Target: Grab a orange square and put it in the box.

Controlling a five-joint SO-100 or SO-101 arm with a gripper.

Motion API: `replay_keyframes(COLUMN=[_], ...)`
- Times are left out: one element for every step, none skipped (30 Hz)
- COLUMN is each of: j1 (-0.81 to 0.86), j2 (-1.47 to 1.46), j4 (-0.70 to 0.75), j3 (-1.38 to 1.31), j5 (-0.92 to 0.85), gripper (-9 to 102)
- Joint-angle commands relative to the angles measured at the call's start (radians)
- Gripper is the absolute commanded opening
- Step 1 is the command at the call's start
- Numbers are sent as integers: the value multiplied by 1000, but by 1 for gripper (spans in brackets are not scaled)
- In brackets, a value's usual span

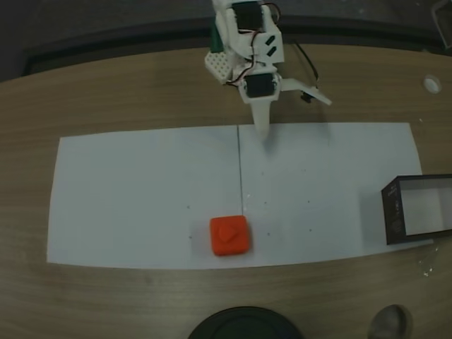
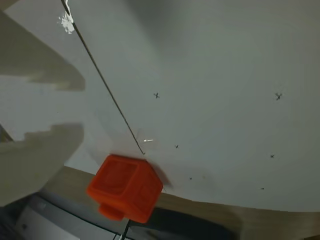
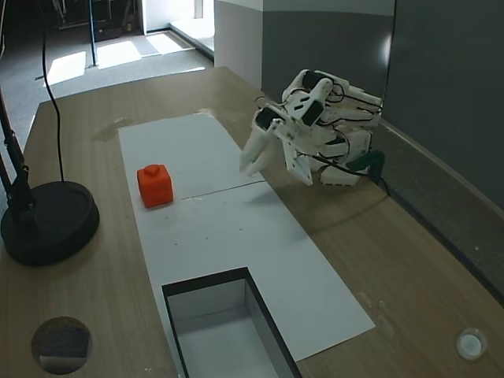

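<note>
The orange square (image 1: 229,235) lies on the white paper near its front edge, bump up, in a fixed view. It also shows from the side (image 3: 155,185) and low in the wrist view (image 2: 125,187). The box (image 1: 393,212) sits open-topped at the paper's right end, its black rim (image 3: 206,285) near the camera in the other fixed view. My gripper (image 1: 289,111) hangs slightly open over the paper's back edge, both fingers pointing down close together, well away from the block. It holds nothing (image 3: 276,167). A pale finger (image 2: 32,162) enters the wrist view at lower left.
A round black lamp base (image 1: 244,326) stands at the table's front edge, its pole rising beside the block's side (image 3: 47,224). The white paper (image 1: 141,191) has a thin dark line across its middle. A small white disc (image 1: 431,83) lies at the far right.
</note>
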Motion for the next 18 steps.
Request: replay_keyframes(j1=[-48,-51,-44,-35,-25,-17,-12,-11,-6,3,11,21,32,44,58,71,78,81], j2=[8,8,8,8,5,-6,-31,-72,-127,-193,-270,-354,-445,-541,-638,-741,-847,-950], j4=[-34,-34,-37,-43,-46,-44,-35,-34,-34,-38,-43,-44,-37,-34,-34,-34,-34,-34], j3=[-95,-110,-129,-153,-178,-202,-229,-253,-278,-307,-345,-391,-446,-509,-572,-640,-707,-775], j5=[-138,-126,-112,-106,-106,-104,-107,-109,-110,-106,-104,-103,-103,-103,-103,-103,-103,-103], gripper=[29,32,32,32,31,31,31,31,31,31,32,34,36,37,38,38,38,38])
